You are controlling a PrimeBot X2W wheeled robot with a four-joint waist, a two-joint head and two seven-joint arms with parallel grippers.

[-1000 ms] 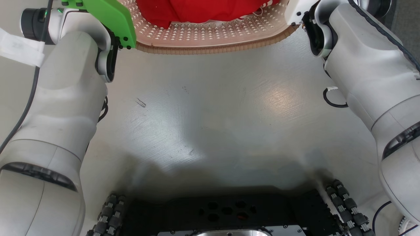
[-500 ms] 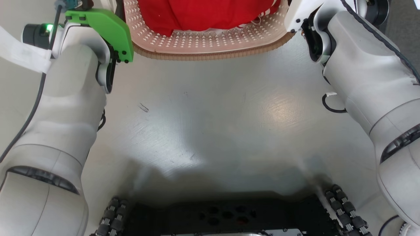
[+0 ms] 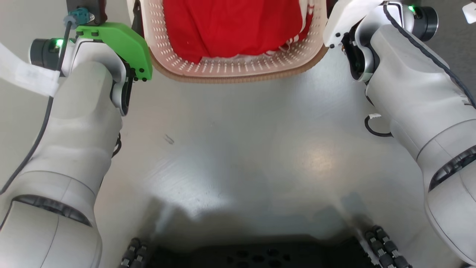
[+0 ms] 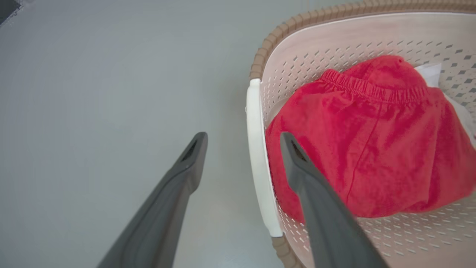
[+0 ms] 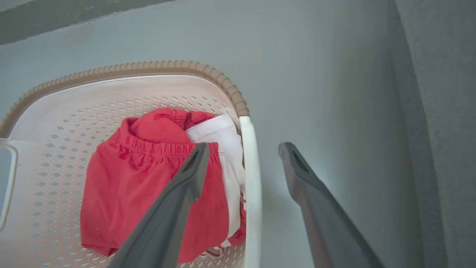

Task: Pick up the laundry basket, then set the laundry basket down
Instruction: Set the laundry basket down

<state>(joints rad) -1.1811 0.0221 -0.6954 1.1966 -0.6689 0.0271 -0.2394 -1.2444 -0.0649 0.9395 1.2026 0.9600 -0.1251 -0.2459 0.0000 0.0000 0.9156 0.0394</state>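
Observation:
The laundry basket (image 3: pixel 238 70) is cream-white and perforated, with a brown woven-look rim, and stands on the grey floor straight ahead of me. A red garment (image 3: pixel 230 26) and a white cloth (image 5: pixel 219 137) lie inside it. In the left wrist view my left gripper (image 4: pixel 242 138) is open, its fingers straddling the white side handle (image 4: pixel 256 156): one finger is outside, the other over the red garment (image 4: pixel 372 149). My right gripper (image 5: pixel 244 147) is open in the same way astride the other handle (image 5: pixel 250 193). Both handles sit loose between the fingers.
My green-capped left wrist (image 3: pixel 119 41) and pale right forearm (image 3: pixel 409 74) flank the basket. My black base with roller wheels (image 3: pixel 383 245) is at the bottom. A darker grey surface (image 5: pixel 438 111) runs along the basket's right side. A black cable loop (image 3: pixel 373 128) hangs under the right arm.
The whole head view has shifted, basket, floor marks and arms together, so the camera moved and more of the basket shows. The basket has not visibly moved against the floor, but both my grippers have opened and risen.

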